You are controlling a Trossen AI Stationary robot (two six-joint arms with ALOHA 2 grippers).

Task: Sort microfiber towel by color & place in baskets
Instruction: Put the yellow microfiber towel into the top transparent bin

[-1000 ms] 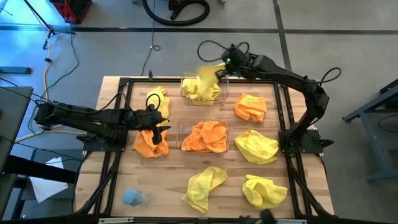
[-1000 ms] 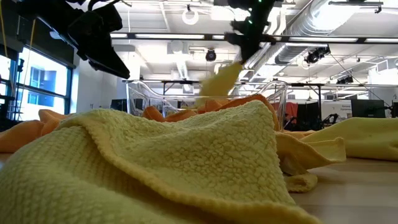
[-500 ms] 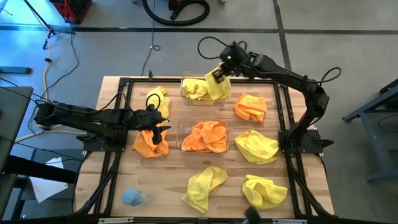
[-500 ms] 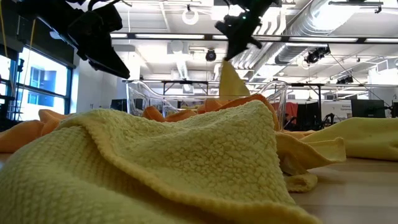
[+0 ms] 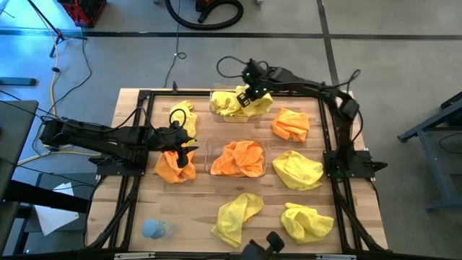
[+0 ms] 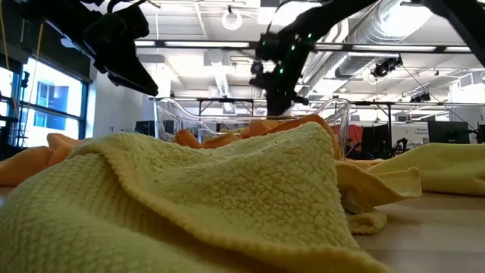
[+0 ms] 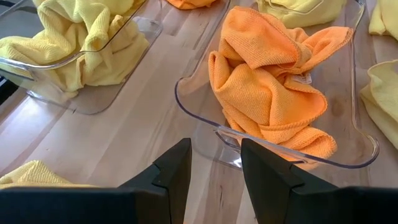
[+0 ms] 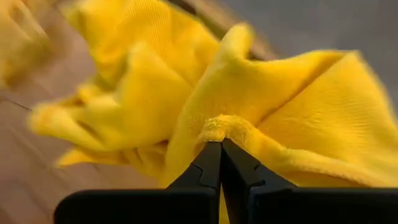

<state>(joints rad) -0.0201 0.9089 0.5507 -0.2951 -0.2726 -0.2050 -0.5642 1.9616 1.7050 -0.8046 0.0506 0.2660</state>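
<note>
Two arms sort soft cloths into clear tubs on a wooden bench (image 5: 206, 206).

At left, the left pincer (image 5: 182, 153) hovers spread and empty over an orange towel (image 5: 173, 165) lying on the bench beside the near tub (image 7: 348, 149), which already holds an orange heap (image 5: 238, 159). Further right, the right pincer (image 5: 247, 94) is pressed together on a fold of a yellow towel (image 8: 249, 118) draped over the far tub (image 5: 214, 92), among other yellow cloths. One orange towel (image 5: 290, 124) and three yellow towels (image 5: 297, 170) wait loose on the right and front of the bench. The cloths look light, limp and grippy; a raised ridge of a crease seems the best place to pinch.
</note>
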